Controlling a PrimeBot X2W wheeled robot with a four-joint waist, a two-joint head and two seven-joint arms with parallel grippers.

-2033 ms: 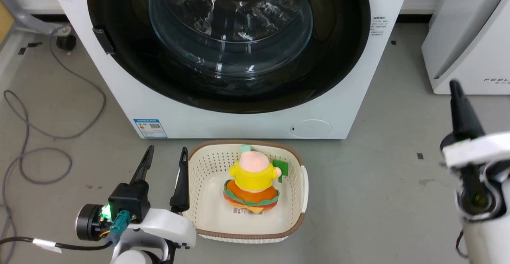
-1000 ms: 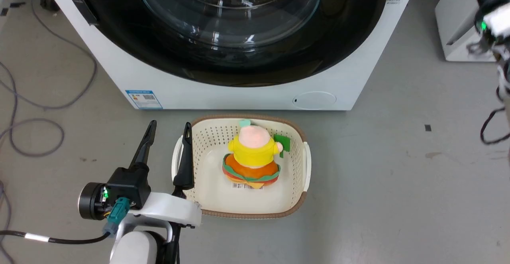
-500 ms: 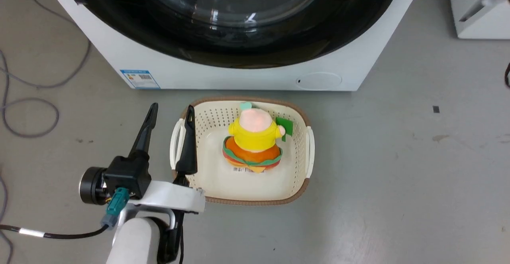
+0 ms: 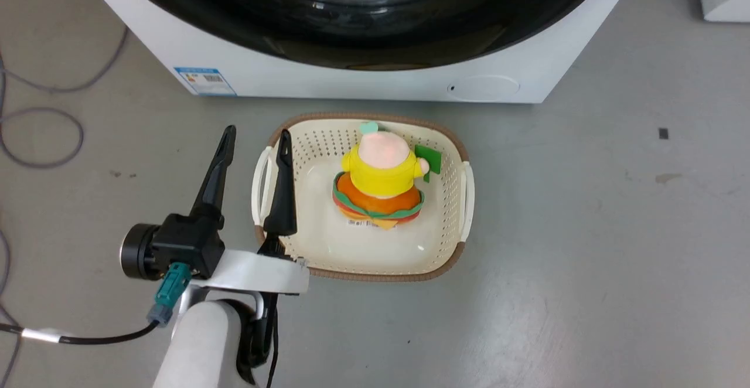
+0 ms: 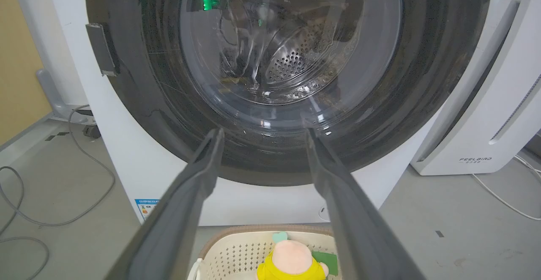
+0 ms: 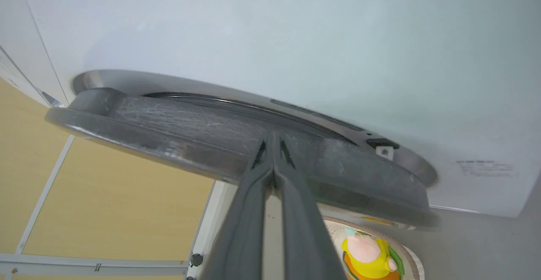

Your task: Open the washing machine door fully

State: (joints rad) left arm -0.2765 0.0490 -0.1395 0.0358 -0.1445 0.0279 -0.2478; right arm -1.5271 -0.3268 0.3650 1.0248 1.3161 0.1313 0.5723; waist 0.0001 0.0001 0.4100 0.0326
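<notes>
Reading outward from the right end effector [image 6: 272,138], I saw its two fingers pressed together, pinching nothing, with their tips at the grey rim of the washing machine door [image 6: 190,130]. I could not confirm contact. The door lay shut or nearly shut across the washing machine [image 6: 296,39] front. The left end effector [image 4: 258,132] hung spread and empty beside the basket [image 4: 466,200] holding a plush toy [image 4: 381,171]. I judged the step best done by hooking behind the rim's free side, then sweeping along the hinge's arc rather than straight outward.
</notes>
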